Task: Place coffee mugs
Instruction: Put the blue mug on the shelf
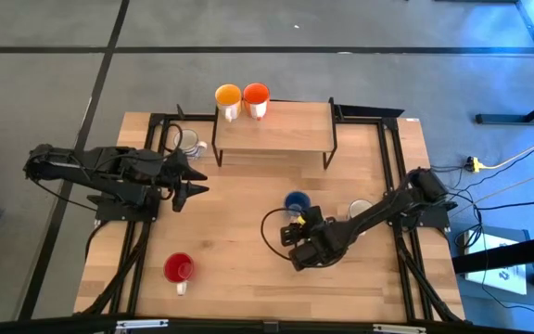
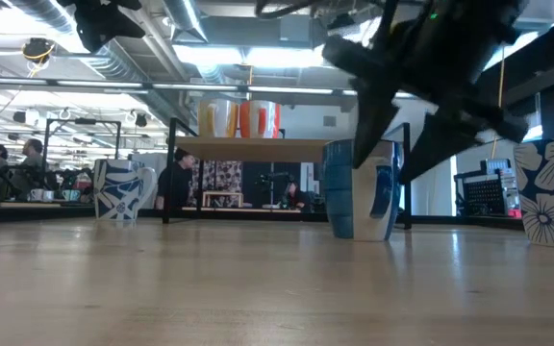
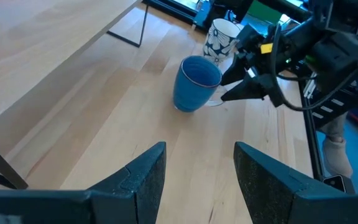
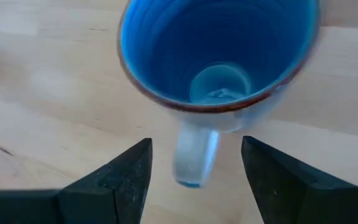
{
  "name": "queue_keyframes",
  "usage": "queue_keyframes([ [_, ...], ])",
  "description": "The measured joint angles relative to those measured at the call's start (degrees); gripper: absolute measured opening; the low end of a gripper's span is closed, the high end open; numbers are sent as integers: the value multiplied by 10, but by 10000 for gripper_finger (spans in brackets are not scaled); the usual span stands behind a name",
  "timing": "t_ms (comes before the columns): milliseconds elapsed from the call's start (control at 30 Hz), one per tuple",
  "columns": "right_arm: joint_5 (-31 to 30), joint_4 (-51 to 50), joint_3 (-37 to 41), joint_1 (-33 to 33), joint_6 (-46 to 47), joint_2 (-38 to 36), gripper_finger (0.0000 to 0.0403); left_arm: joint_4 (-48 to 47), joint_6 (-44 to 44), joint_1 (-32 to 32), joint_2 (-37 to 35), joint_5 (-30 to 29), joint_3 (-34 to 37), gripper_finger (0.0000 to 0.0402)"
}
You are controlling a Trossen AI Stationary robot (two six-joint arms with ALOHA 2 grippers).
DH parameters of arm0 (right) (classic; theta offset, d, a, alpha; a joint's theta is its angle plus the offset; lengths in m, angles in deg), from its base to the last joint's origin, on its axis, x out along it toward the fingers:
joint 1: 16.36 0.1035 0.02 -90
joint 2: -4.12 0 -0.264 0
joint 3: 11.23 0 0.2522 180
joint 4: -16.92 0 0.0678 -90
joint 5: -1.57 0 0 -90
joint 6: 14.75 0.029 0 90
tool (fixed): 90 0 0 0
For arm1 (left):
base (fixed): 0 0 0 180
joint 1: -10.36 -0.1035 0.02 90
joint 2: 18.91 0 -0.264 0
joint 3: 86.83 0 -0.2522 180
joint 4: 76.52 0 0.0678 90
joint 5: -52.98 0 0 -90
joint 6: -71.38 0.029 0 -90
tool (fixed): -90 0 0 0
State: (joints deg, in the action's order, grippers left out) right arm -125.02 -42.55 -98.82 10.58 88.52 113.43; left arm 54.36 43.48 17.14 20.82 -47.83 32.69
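A: Where is the blue mug (image 1: 296,201)?
B: Upright on the bare wood of the desk (image 1: 239,250), a little right of the middle. Its handle points toward the right claw (image 1: 297,234), which sits just beside it with the fingers spread on either side of the handle and not touching it. The claw has hold of nothing.

A: And the other mugs?
B: The yellow mug (image 1: 228,99) and the orange mug (image 1: 256,98) stand side by side on the back left corner of a small wooden shelf (image 1: 276,130) with thin black legs, at the far edge of the desk. A white mug with a blue pattern (image 1: 189,142) stands on the desk just left of that shelf. The red mug (image 1: 179,269) is near the front left. Another patterned white mug (image 1: 360,211) is on the right, partly under the right arm.

A: The left claw (image 1: 196,182)?
B: Partly open, empty, held above the left side of the desk, pointing toward the middle.

A: What is the surface like?
B: Pale wood planks with a visible grain, edged by a black metal frame.

A: And the room?
B: Grey floor with dark lines around the desk. Across the desk one sees an open workshop with ceiling ducts, strip lights, benches and a few people (image 2: 175,180) far off.
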Motion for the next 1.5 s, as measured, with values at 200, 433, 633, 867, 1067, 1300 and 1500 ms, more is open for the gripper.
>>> queue_keyframes([
  [200,-24,19,6,1,-3,32,232,-1,0,0,0,0,0,183],
  [433,-29,43,5,1,-30,59,210,-2,0,0,0,0,0,183],
  [633,-48,41,5,1,-47,61,114,-2,1,0,0,0,0,183],
  [867,-43,40,5,3,-62,60,27,-2,1,0,0,0,0,183],
  [1067,-32,35,5,5,-79,52,27,-2,1,0,0,0,0,183],
  [1300,-67,-34,-55,3,-139,22,27,-2,1,0,0,0,0,183],
  [1500,-112,-186,-156,-16,-139,8,27,-2,1,0,0,-5,0,183],
])
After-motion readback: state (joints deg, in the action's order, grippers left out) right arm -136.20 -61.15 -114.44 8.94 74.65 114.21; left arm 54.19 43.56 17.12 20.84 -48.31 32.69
